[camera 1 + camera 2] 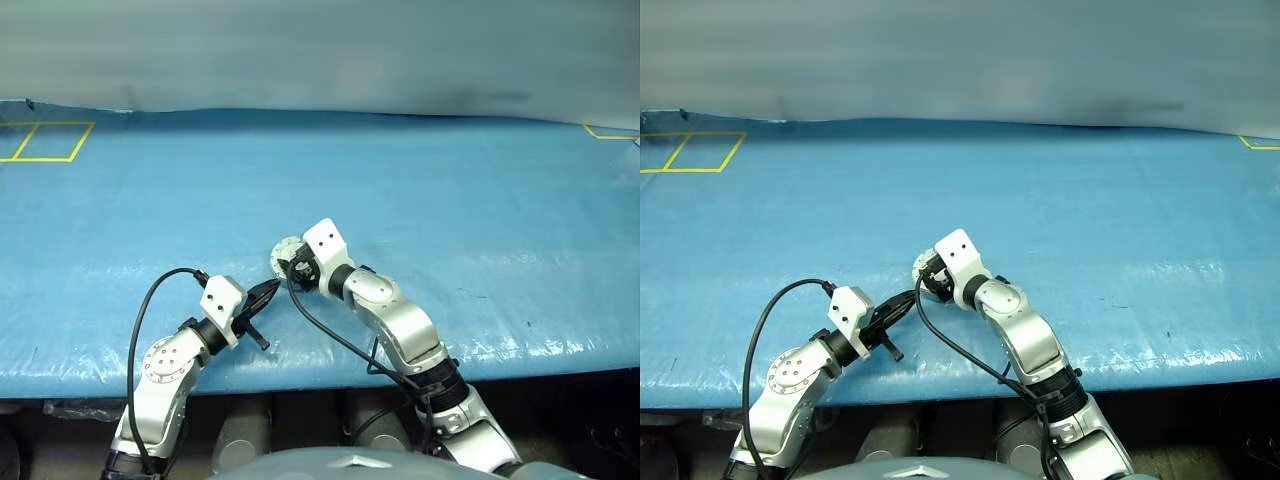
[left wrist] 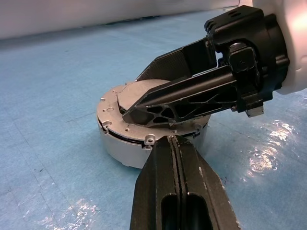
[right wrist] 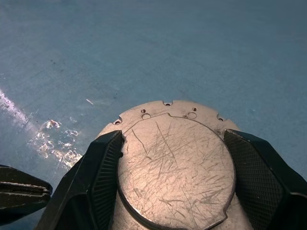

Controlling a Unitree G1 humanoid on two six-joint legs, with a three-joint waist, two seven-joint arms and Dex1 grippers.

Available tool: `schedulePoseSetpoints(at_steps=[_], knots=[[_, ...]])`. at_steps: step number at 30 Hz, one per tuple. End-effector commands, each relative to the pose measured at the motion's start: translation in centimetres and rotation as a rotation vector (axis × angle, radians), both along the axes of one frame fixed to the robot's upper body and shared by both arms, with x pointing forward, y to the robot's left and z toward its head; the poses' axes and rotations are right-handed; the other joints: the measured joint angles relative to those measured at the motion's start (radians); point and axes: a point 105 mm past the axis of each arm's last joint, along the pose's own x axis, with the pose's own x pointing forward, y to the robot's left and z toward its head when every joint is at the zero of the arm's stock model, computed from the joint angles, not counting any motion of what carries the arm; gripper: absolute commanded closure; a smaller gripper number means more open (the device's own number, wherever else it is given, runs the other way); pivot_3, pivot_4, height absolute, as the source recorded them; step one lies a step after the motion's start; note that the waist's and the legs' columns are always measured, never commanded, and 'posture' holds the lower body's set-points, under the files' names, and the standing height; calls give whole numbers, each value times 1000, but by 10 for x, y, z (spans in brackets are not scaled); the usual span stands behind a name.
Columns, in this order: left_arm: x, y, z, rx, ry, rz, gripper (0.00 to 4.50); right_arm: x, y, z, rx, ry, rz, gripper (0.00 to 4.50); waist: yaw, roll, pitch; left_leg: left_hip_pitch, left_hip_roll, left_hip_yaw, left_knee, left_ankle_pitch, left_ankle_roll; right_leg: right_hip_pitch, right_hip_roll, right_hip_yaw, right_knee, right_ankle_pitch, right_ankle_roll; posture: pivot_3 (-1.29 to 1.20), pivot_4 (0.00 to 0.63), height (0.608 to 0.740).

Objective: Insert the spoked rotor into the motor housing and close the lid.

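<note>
The motor housing [image 2: 122,149] is a round grey case standing on the blue table, near its front edge and about midway along it. Its lid [image 3: 175,163], plain scratched grey, lies flat on top, closed. My right gripper [image 3: 175,136] comes down over it, one black finger on each side of the lid's raised disc, touching its edges. In the left eye view the same gripper [image 1: 290,262] covers most of the housing [image 1: 281,252]. My left gripper [image 2: 173,141] is shut with nothing in it, its tip just beside the housing's wall. The spoked rotor is hidden.
The blue sheet covers the whole table [image 1: 420,200]. Yellow tape squares [image 1: 45,140] mark the far left corner and a yellow line [image 1: 610,132] the far right. The table's front edge [image 1: 520,365] runs just behind my arms. A black cable [image 1: 140,320] loops by my left wrist.
</note>
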Motion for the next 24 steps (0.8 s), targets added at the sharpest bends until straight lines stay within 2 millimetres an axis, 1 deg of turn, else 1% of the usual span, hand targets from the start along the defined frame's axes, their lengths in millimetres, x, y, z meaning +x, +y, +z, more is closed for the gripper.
schedulePoseSetpoints(at_steps=[1,4,10,15,19,22,24], knots=[[1,0,6,-19,-25,7,4500,1,-5,-7,-9,16,-38,1454,0,0,0,0,0,0,0,0,0,0,0,0,0,0,0,0,150,740],[2,0,5,-19,-25,8,4500,1,-2,-3,2,8,-37,1454,0,0,0,0,0,0,0,0,0,0,0,0,0,0,0,0,150,740],[3,2,3,-25,-23,7,4500,2,-1,-5,-7,38,-57,1454,-1,1,0,0,0,0,0,0,0,0,0,0,0,0,0,0,150,740],[5,4,1,-26,-25,14,4500,1,-3,-10,-98,-7,-33,1454,0,1,-1,0,0,0,0,0,0,0,0,0,0,0,0,0,150,740],[5,4,0,-25,-25,17,4500,2,-5,-11,-139,-42,-23,1454,0,2,-1,0,0,0,0,0,0,0,-1,-1,0,0,0,0,150,740],[5,4,0,-26,-23,15,4500,1,-3,-10,-90,-18,-31,1454,0,1,-1,0,0,0,0,0,0,0,-1,-1,0,0,0,0,150,740],[5,3,0,-28,-20,13,4500,1,-2,-5,2,20,-47,1454,0,1,-1,0,0,0,0,0,0,0,-1,-1,0,0,0,0,150,740]])
